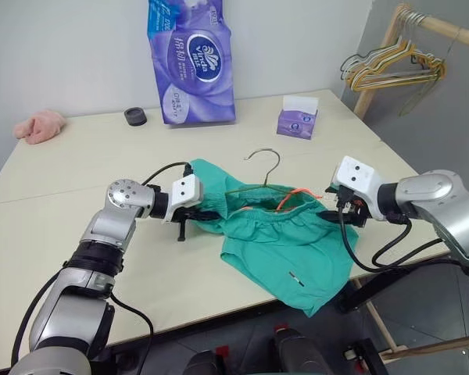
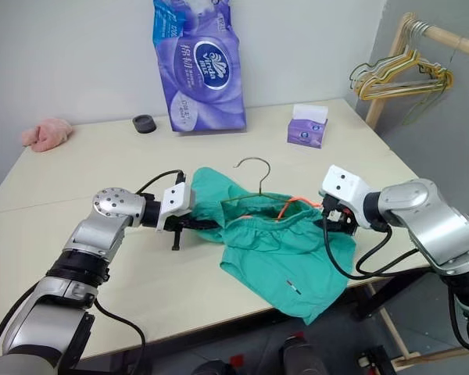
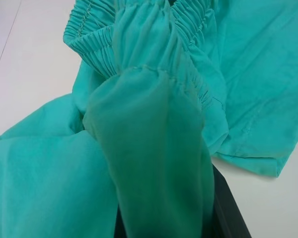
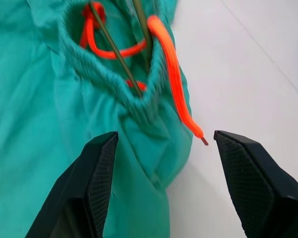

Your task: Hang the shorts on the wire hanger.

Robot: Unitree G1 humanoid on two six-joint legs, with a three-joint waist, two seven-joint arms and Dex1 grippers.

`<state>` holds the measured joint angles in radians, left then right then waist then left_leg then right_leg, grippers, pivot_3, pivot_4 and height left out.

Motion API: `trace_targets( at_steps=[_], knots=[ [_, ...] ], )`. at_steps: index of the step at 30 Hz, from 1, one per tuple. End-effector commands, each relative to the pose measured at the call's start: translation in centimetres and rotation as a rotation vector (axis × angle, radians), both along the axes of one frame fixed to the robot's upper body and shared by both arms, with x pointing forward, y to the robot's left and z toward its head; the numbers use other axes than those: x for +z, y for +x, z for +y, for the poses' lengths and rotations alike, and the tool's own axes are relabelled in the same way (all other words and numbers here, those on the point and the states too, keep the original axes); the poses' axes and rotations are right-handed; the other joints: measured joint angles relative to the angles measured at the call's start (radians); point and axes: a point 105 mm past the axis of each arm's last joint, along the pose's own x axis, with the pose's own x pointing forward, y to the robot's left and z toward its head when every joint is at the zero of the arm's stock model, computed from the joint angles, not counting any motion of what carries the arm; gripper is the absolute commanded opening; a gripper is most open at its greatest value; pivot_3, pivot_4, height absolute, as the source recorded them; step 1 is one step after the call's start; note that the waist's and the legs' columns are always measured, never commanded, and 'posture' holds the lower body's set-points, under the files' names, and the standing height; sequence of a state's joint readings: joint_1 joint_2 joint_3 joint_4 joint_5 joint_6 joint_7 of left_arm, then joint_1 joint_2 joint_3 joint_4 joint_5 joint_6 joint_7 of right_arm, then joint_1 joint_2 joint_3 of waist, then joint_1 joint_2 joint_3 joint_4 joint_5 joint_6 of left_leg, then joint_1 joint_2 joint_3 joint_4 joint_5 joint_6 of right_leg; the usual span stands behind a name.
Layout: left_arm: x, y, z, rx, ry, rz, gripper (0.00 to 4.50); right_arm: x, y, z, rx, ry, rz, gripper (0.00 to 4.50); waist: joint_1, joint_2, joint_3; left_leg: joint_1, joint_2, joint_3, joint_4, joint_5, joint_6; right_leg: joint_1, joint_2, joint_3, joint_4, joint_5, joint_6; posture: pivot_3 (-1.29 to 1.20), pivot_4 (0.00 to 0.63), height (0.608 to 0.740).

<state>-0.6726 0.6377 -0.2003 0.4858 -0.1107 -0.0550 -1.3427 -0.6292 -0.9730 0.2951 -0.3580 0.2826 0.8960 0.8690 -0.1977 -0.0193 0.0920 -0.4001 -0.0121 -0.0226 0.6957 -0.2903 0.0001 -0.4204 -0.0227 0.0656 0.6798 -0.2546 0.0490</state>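
Shorts (image 1: 289, 246) clamped in left end effector (image 1: 205, 213); right end effector (image 4: 161, 171) spread wide, empty, just beside waistband.

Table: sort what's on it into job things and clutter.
Job: shorts, wire hanger inside their waistband, left gripper shut on shorts, right gripper open.

Clutter: purple tissue pack, tissue box, pink cloth, black disc.
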Motion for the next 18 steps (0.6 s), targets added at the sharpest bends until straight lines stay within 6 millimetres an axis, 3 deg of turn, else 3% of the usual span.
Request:
trace_targets(
  at_steps=[1,16,18],
  knots=[
    [1.0,0.4,0.1,-0.01,-0.009,-0.051,0.0,0.2,0.7,-0.5,-0.012,0.005,-0.027,3.29,0.0,0.0,0.0,0.0,0.0,0.0,0.0,0.0,0.0,0.0,0.0,0.0,0.0,0.0,0.0,-0.23,0.059,0.74],
    [1.3,0.5,0.0,-0.003,-0.035,-0.063,0.0,-2.8,3.1,4.7,0.083,0.086,0.093,3.29,-0.006,0.0,0.0,0.0,0.0,-0.001,0.0,0.0,0.0,0.0,0.0,-0.001,0.0,0.0,0.0,-0.22,0.049,0.74],
    [1.5,0.5,-0.2,0.002,-0.055,-0.06,0.0,-3.0,3.3,5.0,0.091,0.083,0.097,2.92,-0.006,0.0,0.0,0.0,0.0,-0.001,0.0,0.0,0.0,0.0,0.0,-0.001,0.0,0.0,0.0,-0.21,0.05,0.74]
  ],
)
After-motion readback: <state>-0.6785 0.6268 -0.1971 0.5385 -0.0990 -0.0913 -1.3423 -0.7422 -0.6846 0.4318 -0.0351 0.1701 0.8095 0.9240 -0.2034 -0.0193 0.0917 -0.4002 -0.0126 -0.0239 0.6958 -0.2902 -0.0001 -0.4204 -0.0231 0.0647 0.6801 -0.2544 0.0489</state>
